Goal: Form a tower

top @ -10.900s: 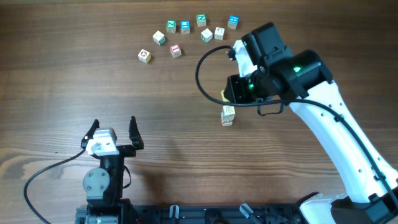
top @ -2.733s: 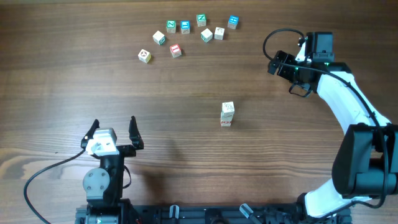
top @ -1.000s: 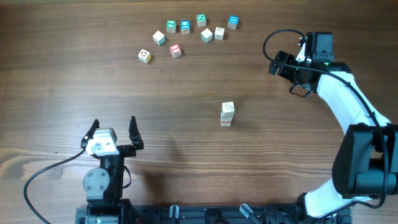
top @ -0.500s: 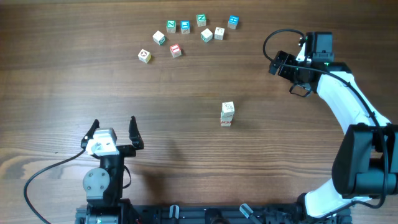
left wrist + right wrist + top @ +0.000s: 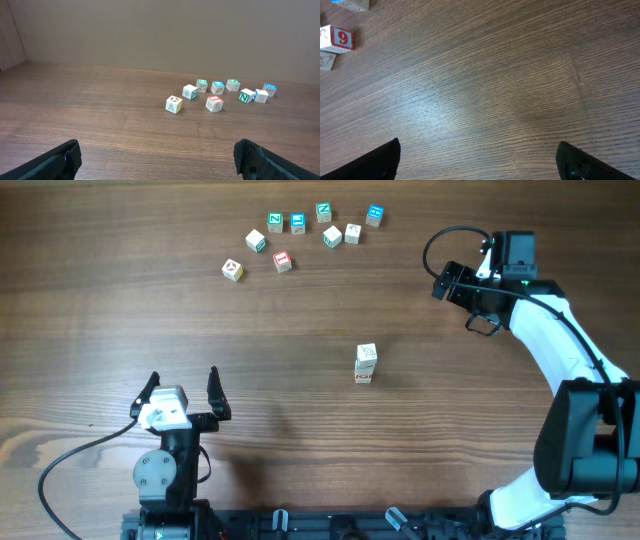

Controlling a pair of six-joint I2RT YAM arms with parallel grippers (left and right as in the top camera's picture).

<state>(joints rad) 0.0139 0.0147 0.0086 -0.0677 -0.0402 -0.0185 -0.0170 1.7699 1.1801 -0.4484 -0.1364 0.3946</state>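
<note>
A brown wood-grain surface seen from above, with two robot arms at its near and right edges; the tower, a narrow stack of small pale letter cubes with a white top and red print on a lower cube, stands alone near the middle of the surface, a little to the right of centre; nothing touches it, and it is well apart from both arms; the left hand sits low at the near left side, its two dark fingers spread wide with only bare wood between them, holding nothing; the right hand hangs at the far right side on a white arm, beyond and to the right of the tower; in its own wrist view the two fingertips sit at the bottom corners, as far apart as they go, with empty wood grain between them, so it grips nothing; a group of loose cubes with green, blue, red and yellow faces lies scattered along the far side of the surface, well apart from the tower; in the left wrist view these lie in a rough row ahead of the open fingers; a cube with a red 9 shows at the upper left edge of the right wrist view.
</note>
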